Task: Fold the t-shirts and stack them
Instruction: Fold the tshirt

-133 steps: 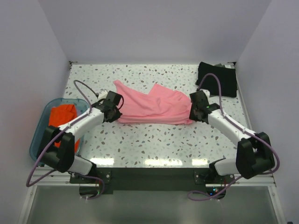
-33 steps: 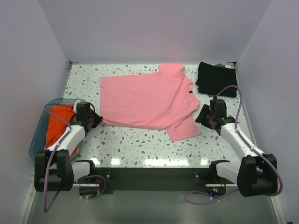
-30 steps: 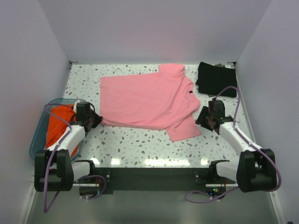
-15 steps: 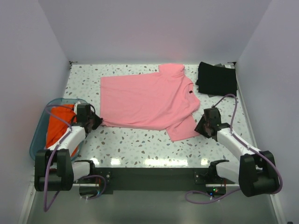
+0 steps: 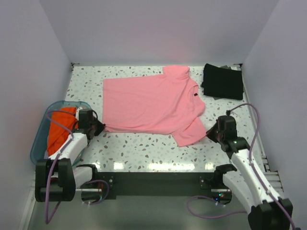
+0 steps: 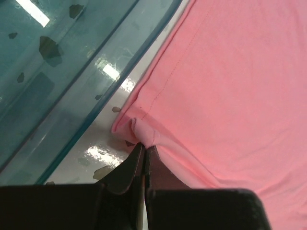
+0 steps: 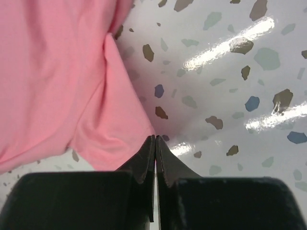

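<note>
The salmon-pink t-shirt lies spread flat across the middle of the table, with its dark neck label at the right. My left gripper is shut on its near-left hem corner, where the cloth bunches at the gripper tips. My right gripper is shut, with its tips at the edge of the near sleeve. The tip of the sleeve is pinched between them. The black t-shirt lies folded square at the far right.
A translucent blue tub with orange cloth in it stands at the left edge, close beside my left gripper; its wall fills the upper left of the left wrist view. Speckled tabletop shows in front of the shirt.
Since 4.4 s ago the bunched pink shirt has been spread flat. In the last second my right gripper drew back toward the near edge beside the sleeve. The left gripper barely moved.
</note>
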